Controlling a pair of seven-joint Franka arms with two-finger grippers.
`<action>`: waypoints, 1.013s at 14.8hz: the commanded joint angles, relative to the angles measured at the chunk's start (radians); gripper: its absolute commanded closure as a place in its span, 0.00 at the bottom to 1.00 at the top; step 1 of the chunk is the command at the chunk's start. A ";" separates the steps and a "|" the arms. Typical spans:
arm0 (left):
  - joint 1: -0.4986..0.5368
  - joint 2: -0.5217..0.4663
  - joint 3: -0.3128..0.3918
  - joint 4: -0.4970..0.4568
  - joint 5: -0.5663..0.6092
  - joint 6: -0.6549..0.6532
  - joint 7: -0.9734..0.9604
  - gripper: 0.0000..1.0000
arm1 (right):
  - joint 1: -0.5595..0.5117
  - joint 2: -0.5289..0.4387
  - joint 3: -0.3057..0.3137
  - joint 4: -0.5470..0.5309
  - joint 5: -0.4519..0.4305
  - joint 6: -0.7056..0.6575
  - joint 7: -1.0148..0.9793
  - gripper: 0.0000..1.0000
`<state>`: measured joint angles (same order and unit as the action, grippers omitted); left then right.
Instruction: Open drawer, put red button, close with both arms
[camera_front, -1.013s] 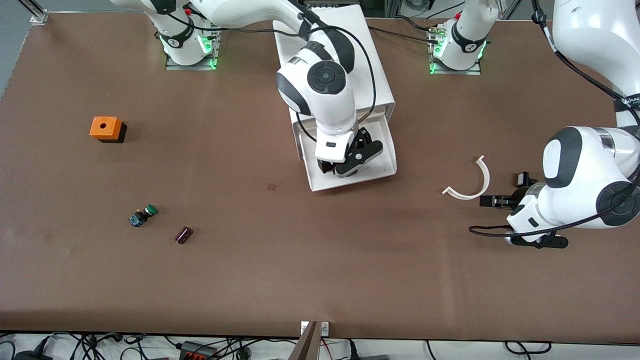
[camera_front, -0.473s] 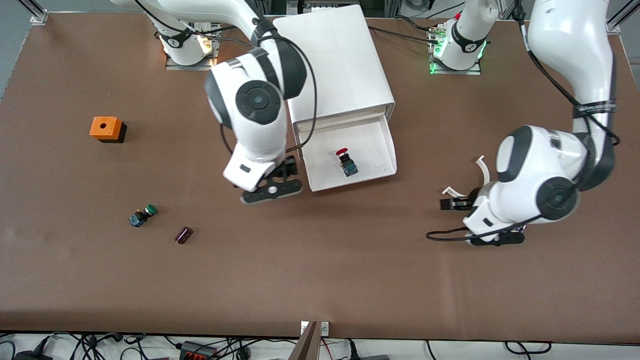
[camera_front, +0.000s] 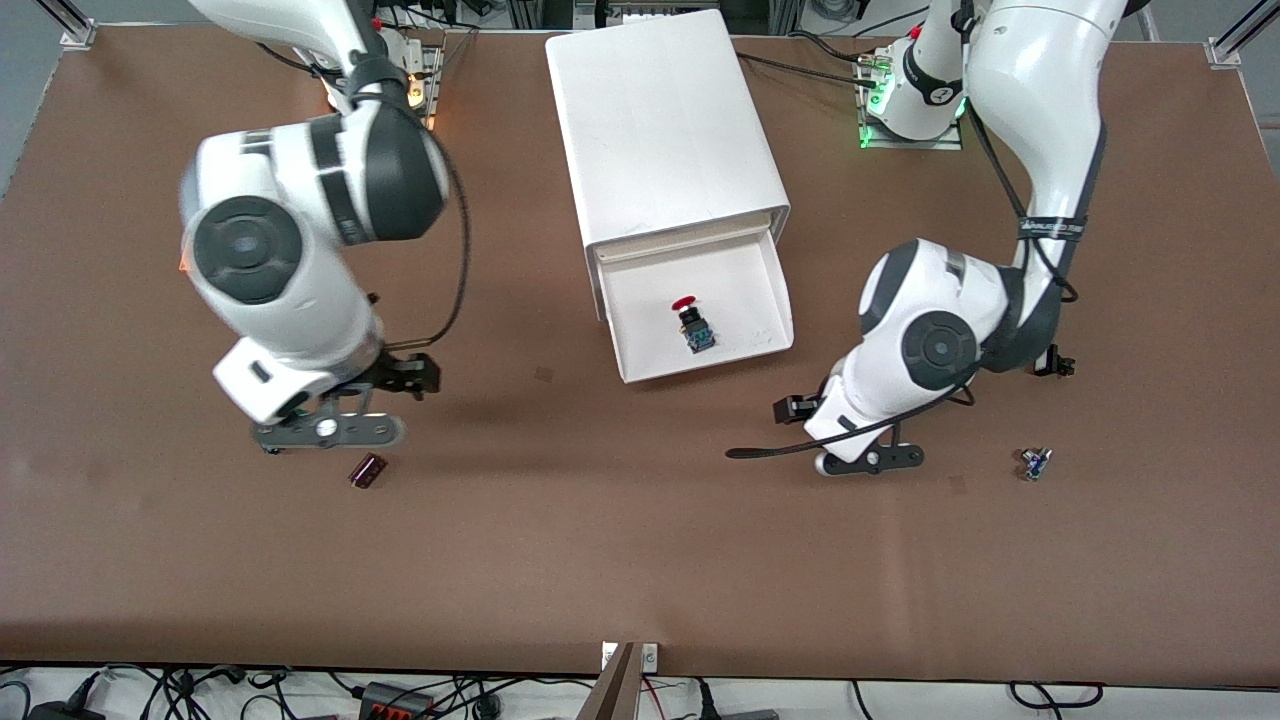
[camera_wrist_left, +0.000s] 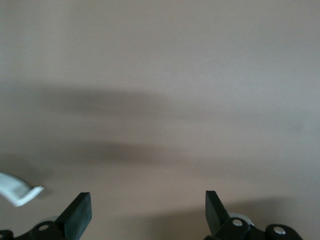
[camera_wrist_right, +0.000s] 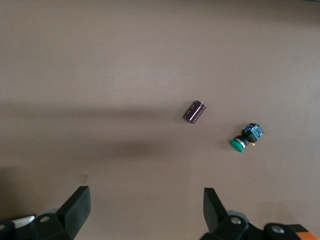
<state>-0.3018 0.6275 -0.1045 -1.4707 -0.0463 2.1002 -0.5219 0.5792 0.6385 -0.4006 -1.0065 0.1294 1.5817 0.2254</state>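
Lying in open drawer (camera_front: 700, 330) at frame center, red button (camera_front: 691, 322); left gripper (camera_front: 868, 459) and right gripper (camera_front: 328, 432) both spread apart, empty.

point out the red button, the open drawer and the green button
red button (camera_front: 685, 303), front view, on its red cap
drawer (camera_front: 640, 300), front view, on its bare white floor
green button (camera_wrist_right: 238, 145), right wrist view, on its green cap

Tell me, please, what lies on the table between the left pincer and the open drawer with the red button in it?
Nothing: in the front view, only bare brown table separates the left pincer from the drawer holding the red button.
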 joint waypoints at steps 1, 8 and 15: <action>-0.057 0.015 0.006 -0.034 0.008 0.114 -0.098 0.00 | -0.074 -0.033 0.013 -0.026 0.064 -0.035 -0.124 0.00; -0.149 0.018 0.005 -0.075 0.011 0.199 -0.230 0.00 | -0.209 -0.049 0.019 -0.050 0.078 -0.037 -0.238 0.00; -0.243 -0.025 0.003 -0.109 0.011 0.046 -0.305 0.00 | -0.400 -0.264 0.212 -0.286 0.027 0.079 -0.227 0.00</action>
<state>-0.5302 0.6548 -0.1082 -1.5365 -0.0448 2.2019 -0.8040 0.2225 0.4886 -0.2510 -1.1546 0.2012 1.6016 0.0011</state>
